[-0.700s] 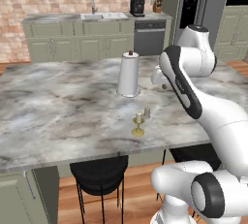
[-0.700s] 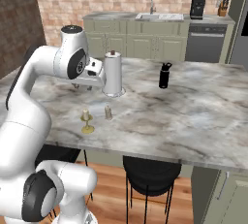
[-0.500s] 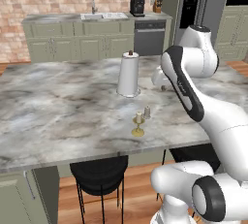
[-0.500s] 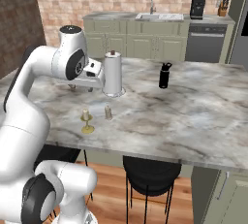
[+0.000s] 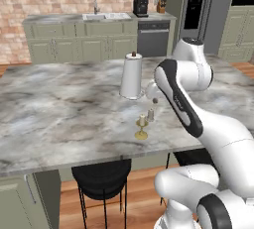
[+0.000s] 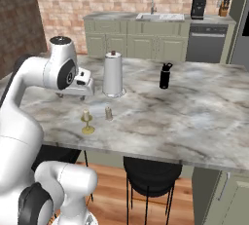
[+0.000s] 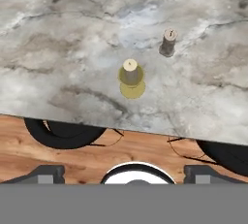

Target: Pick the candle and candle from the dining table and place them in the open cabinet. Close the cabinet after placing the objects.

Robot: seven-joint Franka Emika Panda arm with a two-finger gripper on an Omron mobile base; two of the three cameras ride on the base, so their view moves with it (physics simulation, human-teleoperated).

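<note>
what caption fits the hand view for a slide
Open gripper above cream candle on gold holder and stubby grey candle on marble table.

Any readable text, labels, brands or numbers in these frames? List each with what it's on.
None readable.
The cream candle on its gold holder, the stubby grey candle, the white paper towel roll, the black bottle and the marble dining table all show plain surfaces without markings.

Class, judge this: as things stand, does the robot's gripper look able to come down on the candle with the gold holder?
Probably yes. The open gripper hangs above the candle, nothing between them; the small grey candle and paper towel roll stand clear.
</note>
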